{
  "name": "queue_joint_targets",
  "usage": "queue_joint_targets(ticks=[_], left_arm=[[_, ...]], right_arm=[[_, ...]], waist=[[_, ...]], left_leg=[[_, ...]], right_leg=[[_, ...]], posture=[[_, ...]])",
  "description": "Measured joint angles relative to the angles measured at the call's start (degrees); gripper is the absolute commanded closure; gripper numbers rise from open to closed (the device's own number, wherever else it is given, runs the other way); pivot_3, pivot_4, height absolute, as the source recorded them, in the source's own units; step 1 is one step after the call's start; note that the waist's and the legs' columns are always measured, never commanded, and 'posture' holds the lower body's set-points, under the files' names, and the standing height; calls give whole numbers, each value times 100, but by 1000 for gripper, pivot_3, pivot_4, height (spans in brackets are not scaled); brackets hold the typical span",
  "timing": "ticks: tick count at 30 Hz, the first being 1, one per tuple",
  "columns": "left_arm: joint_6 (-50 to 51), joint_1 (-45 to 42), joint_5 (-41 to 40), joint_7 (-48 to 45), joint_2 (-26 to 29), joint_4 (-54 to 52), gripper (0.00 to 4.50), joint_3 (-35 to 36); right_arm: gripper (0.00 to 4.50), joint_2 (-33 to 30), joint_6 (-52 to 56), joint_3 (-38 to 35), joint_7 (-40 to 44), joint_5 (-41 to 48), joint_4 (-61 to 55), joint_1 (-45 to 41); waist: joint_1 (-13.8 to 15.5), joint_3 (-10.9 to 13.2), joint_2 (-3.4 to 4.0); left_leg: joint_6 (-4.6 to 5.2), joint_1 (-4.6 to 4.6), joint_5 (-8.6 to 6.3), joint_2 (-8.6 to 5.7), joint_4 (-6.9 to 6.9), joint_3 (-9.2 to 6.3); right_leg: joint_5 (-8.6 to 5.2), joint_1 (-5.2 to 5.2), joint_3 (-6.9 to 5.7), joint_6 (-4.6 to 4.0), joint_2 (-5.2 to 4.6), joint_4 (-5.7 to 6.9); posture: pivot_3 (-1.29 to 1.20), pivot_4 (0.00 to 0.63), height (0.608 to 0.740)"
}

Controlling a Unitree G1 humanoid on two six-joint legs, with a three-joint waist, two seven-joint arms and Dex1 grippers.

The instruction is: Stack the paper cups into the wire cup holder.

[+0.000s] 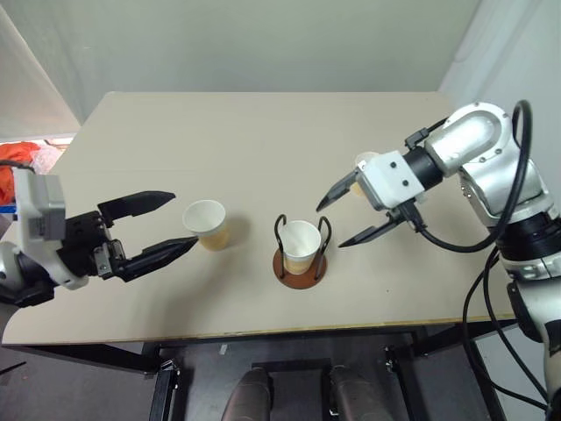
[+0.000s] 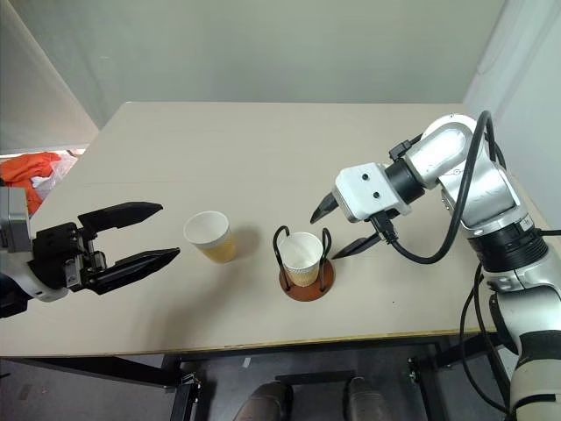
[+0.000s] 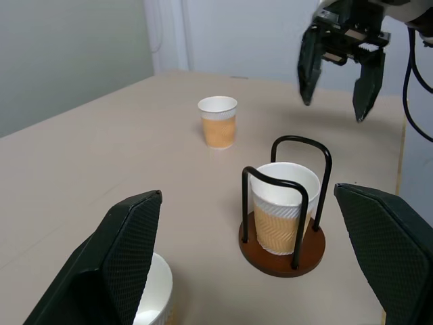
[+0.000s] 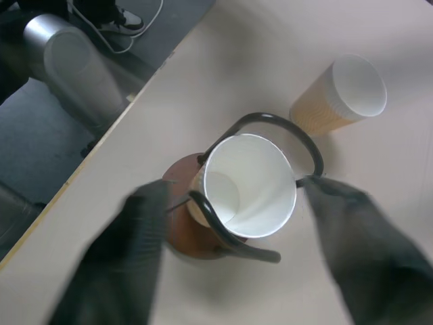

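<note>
Right tool (image 1: 361,213) half open, empty, hanging just right of and above wire cup holder (image 1: 301,263). One paper cup (image 1: 300,246) upright inside holder. Second cup (image 1: 207,224) left of it on surface (image 1: 245,140), by left tool (image 1: 165,226), wide, empty. Third cup (image 3: 218,121) far right. No readable writing.

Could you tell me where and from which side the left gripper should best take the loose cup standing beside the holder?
Probably across the upper wall, just under the rolled rim, coming level from the robot's left. The cup stands upright, mouth up, widest there, and the open left gripper already faces it; the wire cup holder blocks the opposite side.
</note>
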Motion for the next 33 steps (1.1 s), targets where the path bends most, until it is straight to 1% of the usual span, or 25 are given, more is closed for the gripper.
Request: queue_joint_targets(ticks=[2, 4, 7, 9, 12, 13, 14, 15, 19, 27, 30, 33], left_arm=[[-106, -166, 81, 75, -4, 44, 0, -41], [-296, -504, 255, 267, -30, 138, 0, -182], [-572, -955, 639, 582, -170, 334, 0, -610], [-705, -1161, 884, 659, -281, 449, 0, -1015], [-813, -1417, 1193, 650, -318, 519, 0, -1622], [-868, -1563, 1328, 665, -327, 580, 0, -1815], [-909, -1753, 1489, 701, -329, 670, 0, -2025], [-938, -1881, 1597, 738, -329, 724, 0, -2156], [-932, -2051, 1622, 746, -329, 754, 0, -2291], [-746, -1795, 1532, 722, -253, 605, 0, -2189], [-693, -1767, 1420, 744, -253, 472, 0, -2101], [-655, -1659, 1347, 752, -253, 372, 0, -1986]], right_arm=[[544, 237, -132, -23, -307, -256, 753, -310], [544, 503, -341, -87, -864, -636, 1778, -783], [544, 731, -985, -104, -1660, -1308, 3663, -1444], [544, 806, -1394, -83, -2072, -1708, 4737, -1656], [544, 897, -1821, -22, -2638, -2260, 5960, -1711], [544, 934, -1897, -13, -2802, -2401, 6271, -1716], [544, 985, -1957, -10, -2954, -2542, 6535, -1721], [544, 1034, -2004, -11, -3059, -2630, 6714, -1741], [544, 1075, -2060, -27, -3359, -2915, 7095, -1825], [544, 1233, -2035, -81, -3549, -3177, 7331, -1831], [1129, 1272, -2043, -91, -3581, -3263, 7340, -1810], [2125, 1298, -2074, -92, -3525, -3306, 7342, -1746]], waist=[[-3, 1, 1], [2, 1, 3], [46, 0, 0], [78, 0, 0], [97, 0, 1], [102, 1, 2], [102, 1, 3], [101, 2, 3], [52, 2, 4], [40, 2, 4], [54, 2, 4], [55, 2, 4]], left_leg=[[-1, 0, 2, 0, 1, -1], [2, 7, 6, 1, 0, -8], [1, 14, 4, 4, -3, -19], [-5, 11, -1, 4, -3, -18], [-13, -3, -17, 4, -2, -17], [-15, -11, -21, 4, -2, -17], [-20, -17, -27, 6, -4, -17], [-25, -21, -33, 9, -5, -16], [-41, -24, -57, 31, -10, -7], [-42, -21, -63, 70, -20, 13], [-41, -13, -60, 77, -15, 19], [-41, -3, -59, 78, -11, 21]], right_leg=[[9, -4, 2, -15, 0, 0], [18, -4, 3, -29, -1, 1], [25, -1, 3, -41, -7, -5], [26, -1, 2, -42, -9, -5], [31, -9, 0, -39, -10, -8], [36, -17, -1, -31, -10, -8], [52, -26, -5, -3, -9, -8], [66, -33, -10, 22, -8, -11], [69, -39, -24, 27, 1, -25], [67, -36, -26, 25, 13, -41], [65, -32, -27, 20, 13, -29], [59, -25, -27, 10, 14, -19]], posture=[[0, 150, 740], [0, 150, 740], [0, 150, 740], [0, 150, 740], [0, 150, 740], [0, 150, 740], [0, 150, 740], [0, 150, 740], [0, 150, 740], [0, 150, 740], [0, 150, 740], [0, 150, 740]])
